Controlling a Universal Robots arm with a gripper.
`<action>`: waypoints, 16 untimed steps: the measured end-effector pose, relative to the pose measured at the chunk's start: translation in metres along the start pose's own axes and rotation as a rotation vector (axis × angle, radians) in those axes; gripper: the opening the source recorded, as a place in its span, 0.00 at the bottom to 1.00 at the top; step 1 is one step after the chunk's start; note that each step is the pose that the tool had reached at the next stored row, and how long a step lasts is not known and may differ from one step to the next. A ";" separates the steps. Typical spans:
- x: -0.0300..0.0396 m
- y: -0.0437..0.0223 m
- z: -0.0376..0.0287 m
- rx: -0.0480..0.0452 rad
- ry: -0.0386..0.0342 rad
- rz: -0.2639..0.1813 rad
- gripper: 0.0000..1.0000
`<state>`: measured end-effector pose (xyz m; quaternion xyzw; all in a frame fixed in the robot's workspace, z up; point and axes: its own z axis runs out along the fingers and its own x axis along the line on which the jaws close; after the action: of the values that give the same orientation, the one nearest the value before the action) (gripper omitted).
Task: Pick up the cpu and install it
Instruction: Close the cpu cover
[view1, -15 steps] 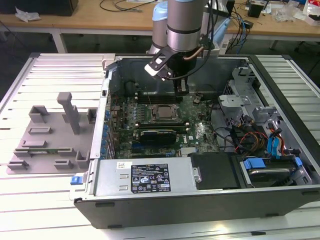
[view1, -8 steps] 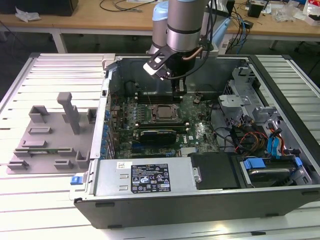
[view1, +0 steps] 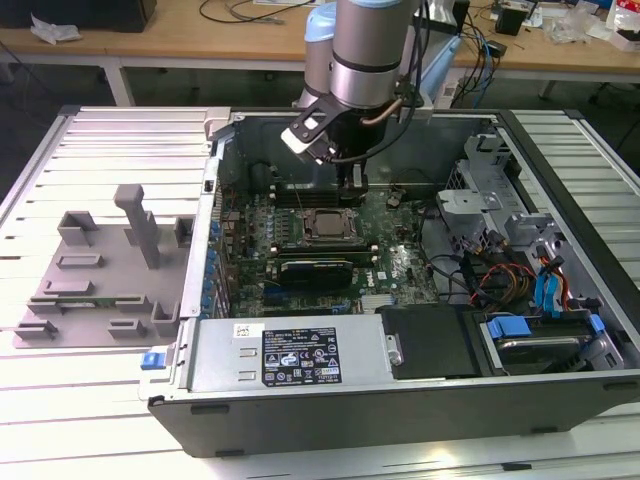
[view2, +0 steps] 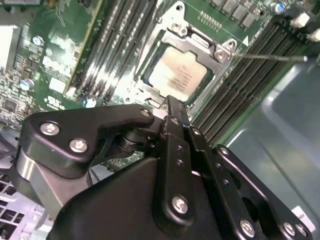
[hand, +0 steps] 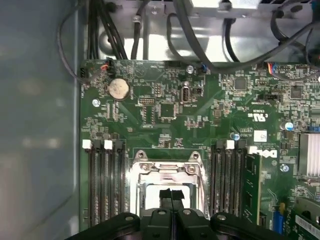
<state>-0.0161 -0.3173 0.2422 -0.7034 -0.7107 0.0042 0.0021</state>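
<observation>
The cpu is a flat silvery square lying in the black-framed socket on the green motherboard inside the open computer case. In the second wrist view the cpu lies level inside the metal socket frame. My gripper hangs just over the socket's far edge. Its black fingers are shut together with nothing between them, as both wrist views show the gripper. I cannot tell whether the fingertips touch the cpu.
Memory slots flank the socket on both sides, and a thin metal rod juts out from it. Cables and drive bays fill the case's right in the exterior view. A grey plastic fixture stands to its left.
</observation>
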 end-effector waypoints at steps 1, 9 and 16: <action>-0.0019 -0.0039 0.0019 -0.0013 0.0000 0.000 0.11; -0.0018 -0.0186 0.0129 -0.0139 0.0002 -0.005 0.11; -0.0018 -0.0202 0.0144 -0.0159 0.0001 -0.065 0.11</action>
<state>-0.0364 -0.3193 0.2280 -0.6800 -0.7332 -0.0016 -0.0033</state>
